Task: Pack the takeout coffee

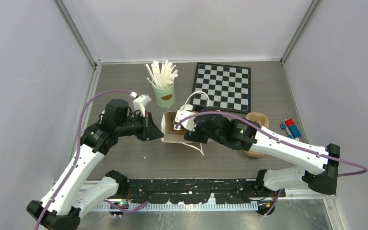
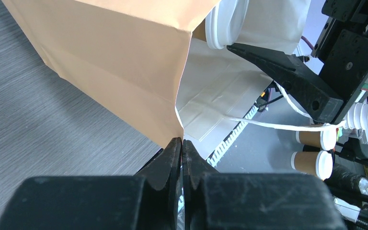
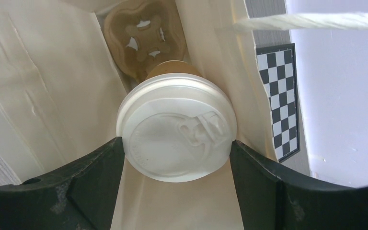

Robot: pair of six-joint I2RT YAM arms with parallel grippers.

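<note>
Right claw (image 3: 176,146) clamps the white lid (image 3: 175,127) of one paper cup (image 3: 170,67) inside the paper bag (image 3: 52,96), over the pulp tray (image 3: 141,33) at its bottom. Left claw (image 2: 182,143) pinches the bag's edge. Light and thin-walled, the cup likely crushes or spills easily; the stiffer lid rim seems the safest hold.

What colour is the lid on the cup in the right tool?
White lid, on a tan cup. The right wrist view shows it best.
</note>
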